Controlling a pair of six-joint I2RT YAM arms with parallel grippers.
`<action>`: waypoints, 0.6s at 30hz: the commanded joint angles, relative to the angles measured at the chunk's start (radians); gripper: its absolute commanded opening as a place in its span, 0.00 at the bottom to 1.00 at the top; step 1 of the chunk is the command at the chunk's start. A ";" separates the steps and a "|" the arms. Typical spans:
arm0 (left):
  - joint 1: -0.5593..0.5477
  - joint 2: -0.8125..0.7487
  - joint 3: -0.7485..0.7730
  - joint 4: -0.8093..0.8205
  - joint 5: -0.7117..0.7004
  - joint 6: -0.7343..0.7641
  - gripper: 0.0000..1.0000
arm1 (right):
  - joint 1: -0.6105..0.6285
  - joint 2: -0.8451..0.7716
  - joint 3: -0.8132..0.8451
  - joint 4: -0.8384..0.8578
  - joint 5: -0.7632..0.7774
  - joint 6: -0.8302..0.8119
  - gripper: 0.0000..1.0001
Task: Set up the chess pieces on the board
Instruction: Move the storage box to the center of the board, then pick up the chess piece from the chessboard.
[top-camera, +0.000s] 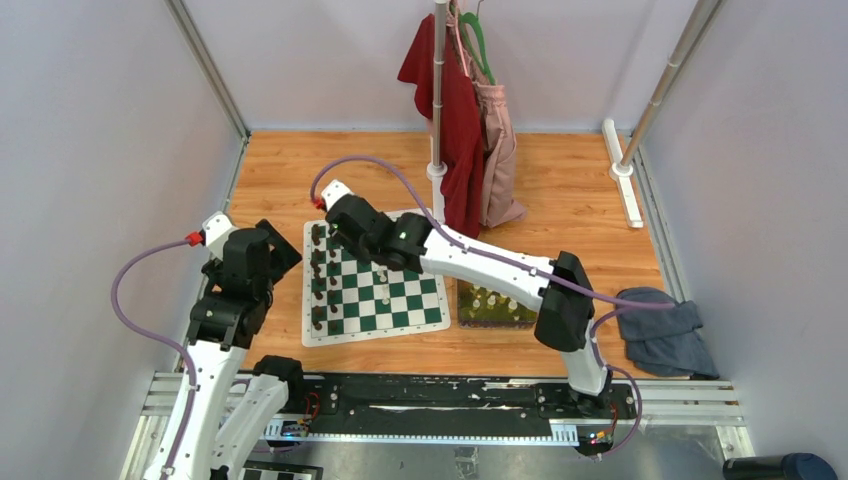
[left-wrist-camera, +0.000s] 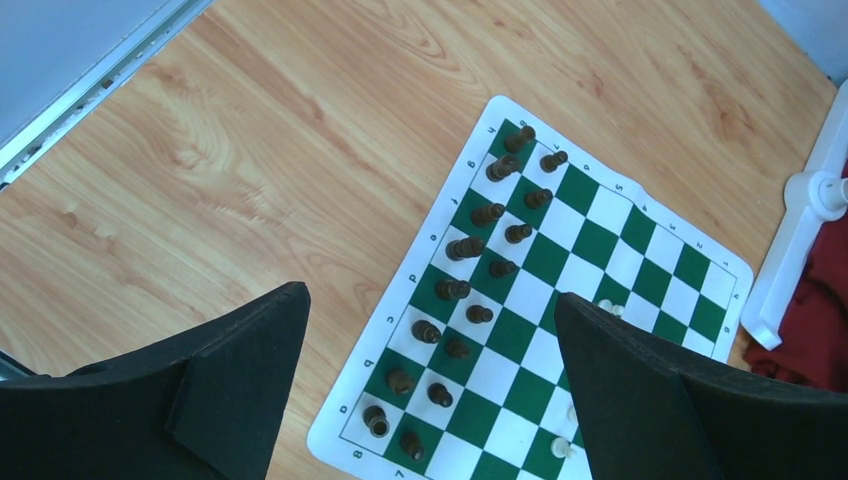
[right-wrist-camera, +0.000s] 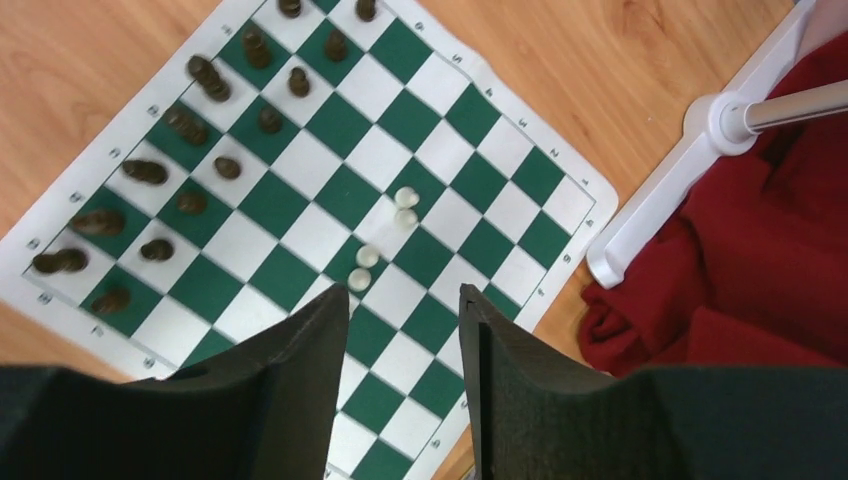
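- Board (top-camera: 370, 338) of dark green and white squares lies flat on the wooden counter (top-camera: 560, 190), between the two arms.
- Dark brown chessmen (right-wrist-camera: 145, 172) stand in two files along the board's left edge.
- Four cream-white chess pieces (right-wrist-camera: 406, 198) sit on squares near the middle of the board, in two close pairs, well apart from the dark ones.
- More cream-white pieces lie in the yellow-green tray (top-camera: 497, 326) just right of the board, partly hidden under the right arm.
- Right gripper (right-wrist-camera: 403, 292) hangs above the far side of the board. Its jaws stand apart with nothing between them. In the wrist view the nearest cream piece shows just past one fingertip; whether the two touch cannot be told.
- Left gripper (left-wrist-camera: 430, 295) hovers beside the board's left edge, jaws spread wide and holding nothing.
- Red garment (top-camera: 455, 120) hangs from a white stand (top-camera: 437, 100) behind the board.
- Grey cloth (top-camera: 660, 330) lies crumpled at the counter's right end, well apart from the tray.
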 joint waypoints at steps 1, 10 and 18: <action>0.005 -0.008 -0.012 0.010 0.012 0.012 1.00 | -0.083 0.086 0.061 -0.060 -0.086 0.006 0.46; 0.005 -0.013 -0.028 0.011 0.033 0.007 1.00 | -0.188 0.176 0.093 -0.047 -0.324 0.010 0.45; 0.005 0.002 -0.034 0.015 0.033 0.004 1.00 | -0.231 0.232 0.104 -0.032 -0.482 0.014 0.53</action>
